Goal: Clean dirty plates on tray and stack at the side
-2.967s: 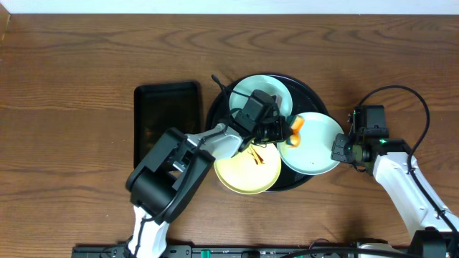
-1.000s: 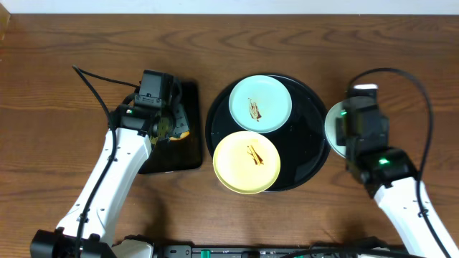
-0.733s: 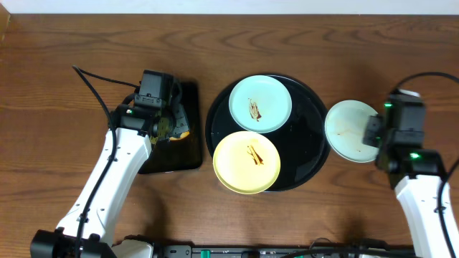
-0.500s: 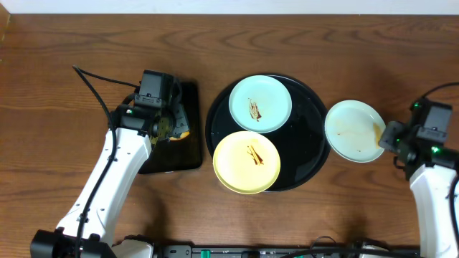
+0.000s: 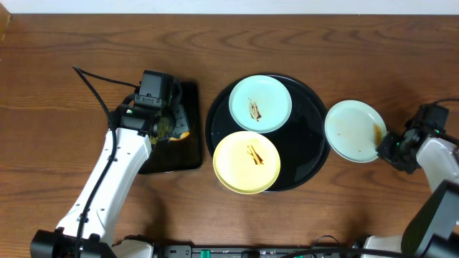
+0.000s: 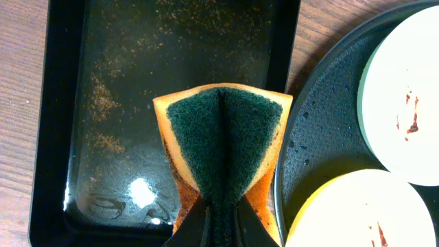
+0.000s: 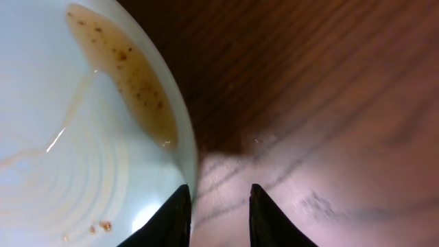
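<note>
The round black tray [image 5: 308, 154] holds a pale blue-green plate [image 5: 260, 103] and a pale yellow plate [image 5: 247, 162], both smeared brown. A third blue-green plate [image 5: 351, 130] lies on the table right of the tray, with a brown smear [image 7: 134, 82] by its rim. My right gripper [image 5: 389, 145] is open at that plate's right edge. In the right wrist view its jaws [image 7: 218, 189] stand apart, with the rim by the left finger. My left gripper [image 5: 166, 127] is shut on a folded orange and green sponge [image 6: 223, 140] over the rectangular tray.
A smaller black rectangular tray [image 5: 154, 154] lies left of the round tray, with wet film and brown crumbs [image 6: 103, 103] on its floor. The left wrist view shows the round tray's rim [image 6: 322, 137] close on the right. A cable [image 5: 93, 86] trails from the left arm.
The left arm carried the sponge from the round tray to the rectangular tray and stayed. The right gripper moved the blue-green plate off the tray onto the table, then drew back right.
</note>
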Controlling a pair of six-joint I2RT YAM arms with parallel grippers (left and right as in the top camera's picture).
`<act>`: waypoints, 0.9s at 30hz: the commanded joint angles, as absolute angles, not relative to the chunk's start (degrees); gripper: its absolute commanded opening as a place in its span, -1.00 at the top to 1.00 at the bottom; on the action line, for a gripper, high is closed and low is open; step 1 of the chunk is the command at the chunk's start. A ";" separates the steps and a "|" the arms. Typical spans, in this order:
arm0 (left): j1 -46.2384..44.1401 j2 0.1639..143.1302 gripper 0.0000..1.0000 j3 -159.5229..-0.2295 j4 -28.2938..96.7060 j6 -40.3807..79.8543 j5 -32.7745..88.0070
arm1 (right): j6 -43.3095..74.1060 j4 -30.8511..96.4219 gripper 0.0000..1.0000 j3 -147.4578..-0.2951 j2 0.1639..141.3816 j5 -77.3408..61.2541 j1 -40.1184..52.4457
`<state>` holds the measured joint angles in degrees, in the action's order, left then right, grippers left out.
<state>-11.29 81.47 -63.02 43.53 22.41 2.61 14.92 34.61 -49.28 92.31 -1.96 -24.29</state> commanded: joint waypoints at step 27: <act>-11.00 80.36 0.85 -63.46 43.68 21.65 2.11 | 8.95 33.36 0.98 -50.30 83.66 -12.51 -24.08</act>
